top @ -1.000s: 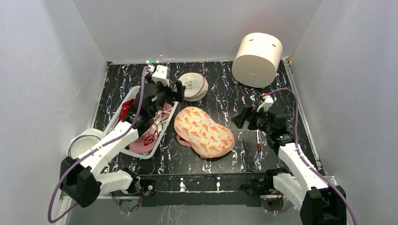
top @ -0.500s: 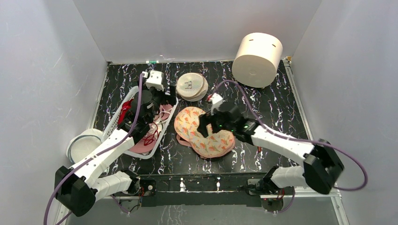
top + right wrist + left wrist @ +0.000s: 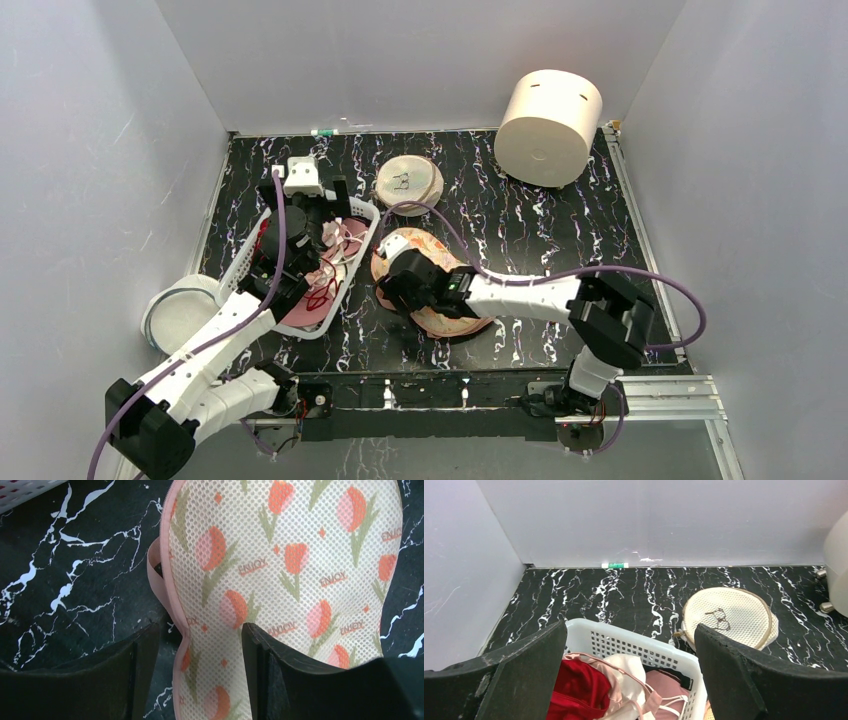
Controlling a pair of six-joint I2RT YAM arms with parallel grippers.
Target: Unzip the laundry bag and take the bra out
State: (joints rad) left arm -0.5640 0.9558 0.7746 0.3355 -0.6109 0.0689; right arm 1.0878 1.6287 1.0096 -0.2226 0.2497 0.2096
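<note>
The laundry bag (image 3: 412, 244) lies flat in the middle of the table, peach-cream mesh with orange tulips, and my right arm crosses over it. In the right wrist view the laundry bag (image 3: 300, 570) fills the frame and its pink zip edge (image 3: 175, 605) runs down between my fingers. My right gripper (image 3: 200, 630) straddles that left edge near the bag's waist, jaws apart and not pressing on it; from above the right gripper (image 3: 396, 288) sits low at the bag's left side. My left gripper (image 3: 322, 205) hangs open over the white basket (image 3: 300, 325). The bra is hidden.
The white basket (image 3: 634, 642) holds a red garment (image 3: 574, 690) and pink clothes (image 3: 719, 685) with thin straps. A round cream mesh disc (image 3: 409, 183) lies behind the bag. A big cream cylinder (image 3: 548, 127) stands back right, a white round tub (image 3: 180, 310) off the table's left edge.
My right arm has swung from the right side of the table across to the bag's left edge, its jaws narrowing. The left arm has shifted left over the basket.
</note>
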